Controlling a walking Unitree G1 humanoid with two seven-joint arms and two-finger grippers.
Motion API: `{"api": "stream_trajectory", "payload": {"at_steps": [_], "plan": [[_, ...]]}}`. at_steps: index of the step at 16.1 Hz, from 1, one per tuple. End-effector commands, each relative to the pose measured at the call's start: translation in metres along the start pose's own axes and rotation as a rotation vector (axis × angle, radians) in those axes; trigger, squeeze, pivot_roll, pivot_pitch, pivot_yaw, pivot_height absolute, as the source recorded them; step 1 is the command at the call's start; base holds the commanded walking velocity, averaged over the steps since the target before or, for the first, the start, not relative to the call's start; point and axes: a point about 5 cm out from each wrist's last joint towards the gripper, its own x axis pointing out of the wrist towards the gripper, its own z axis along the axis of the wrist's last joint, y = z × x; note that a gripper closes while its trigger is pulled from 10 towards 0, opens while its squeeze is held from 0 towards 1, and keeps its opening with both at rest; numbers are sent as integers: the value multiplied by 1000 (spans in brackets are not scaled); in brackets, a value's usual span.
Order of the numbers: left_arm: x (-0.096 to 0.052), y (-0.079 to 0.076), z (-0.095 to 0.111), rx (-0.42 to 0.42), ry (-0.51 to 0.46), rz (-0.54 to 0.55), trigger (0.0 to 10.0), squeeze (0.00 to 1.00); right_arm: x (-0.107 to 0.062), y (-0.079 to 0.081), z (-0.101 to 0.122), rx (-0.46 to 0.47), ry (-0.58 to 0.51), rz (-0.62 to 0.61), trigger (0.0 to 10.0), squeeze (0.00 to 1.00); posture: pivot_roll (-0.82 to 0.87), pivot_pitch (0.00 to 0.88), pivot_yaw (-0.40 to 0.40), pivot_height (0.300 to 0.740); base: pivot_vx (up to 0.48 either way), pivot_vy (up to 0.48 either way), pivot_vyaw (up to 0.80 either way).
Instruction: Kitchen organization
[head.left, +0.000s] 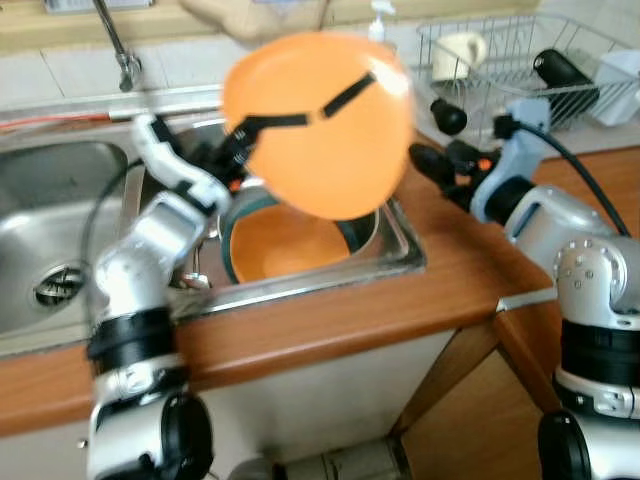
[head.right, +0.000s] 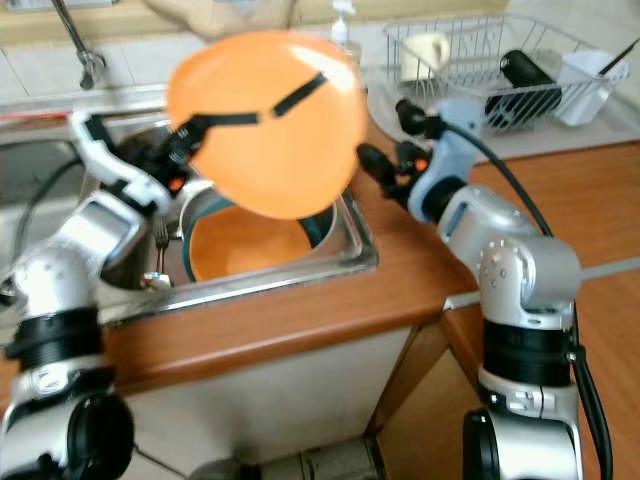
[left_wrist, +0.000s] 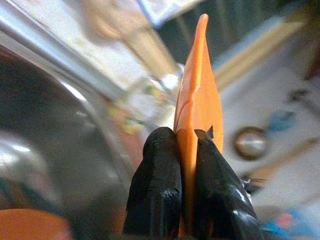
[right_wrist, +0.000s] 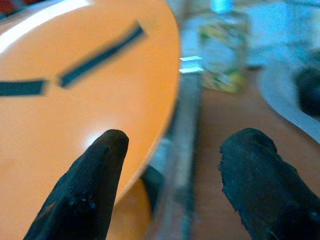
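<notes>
From the head camera, two orange dishes can be counted: one orange plate (head.left: 318, 125) held tilted in the air above the sink basin (head.left: 395, 235), and one orange bowl (head.left: 285, 245) lying inside that basin. The left pincer (head.left: 240, 135) pinches the plate at its rim on the side away from the drying rack (head.left: 500, 70), one black finger on each of the plate's faces. The right pincer (head.left: 430, 135) hovers at the plate's opposite edge, just beside it, over the wooden surface (head.left: 400, 300). The plate hides most of the basin and part of the bowl. One tap (head.left: 118, 45) stands behind the sink; a second, larger basin (head.left: 50, 220) lies beside the first. The rack holds a white cup (head.left: 458, 50) and a black cylinder (head.left: 562, 68), both blurred.

In the left wrist view, two black fingers (left_wrist: 155, 190) press together on the plate's thin orange edge; the background is a blur.

In the right wrist view, two fingertips (right_wrist: 100, 170) stand spread apart, one in front of the plate, touching nothing that I can see. A blurred bottle (right_wrist: 222, 55) stands beyond.
</notes>
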Motion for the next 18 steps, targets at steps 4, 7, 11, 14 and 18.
{"api": "stream_trajectory", "payload": {"at_steps": [4, 7, 11, 14, 18], "plan": [[-18, 10, 27, 162, -77, 160, 0, 0, -5, 20, -3, -113, 32, 141, 10000, 0, -64, 0, 28, 740, 0, 0, 0], [-20, 20, 24, 174, -34, 253, 0, 0, -9, 28, -14, -216, 106, 198, 10000, 0, -64, 0, 28, 740, 0, 0, 0], [-16, 40, 6, 124, 66, 401, 0, 0, -16, 38, -25, -300, 166, 281, 10000, 0, -77, 0, 39, 740, 0, 0, 0], [-14, 47, -1, 89, 113, 456, 0, 0, -20, 41, -30, -320, 185, 307, 10000, 0, -83, 0, 46, 740, 0, 0, 0], [-11, 56, -12, 55, 168, 502, 667, 0, -24, 45, -35, -345, 199, 352, 10000, 0, -90, 0, 51, 740, 0, 0, 0]]}}
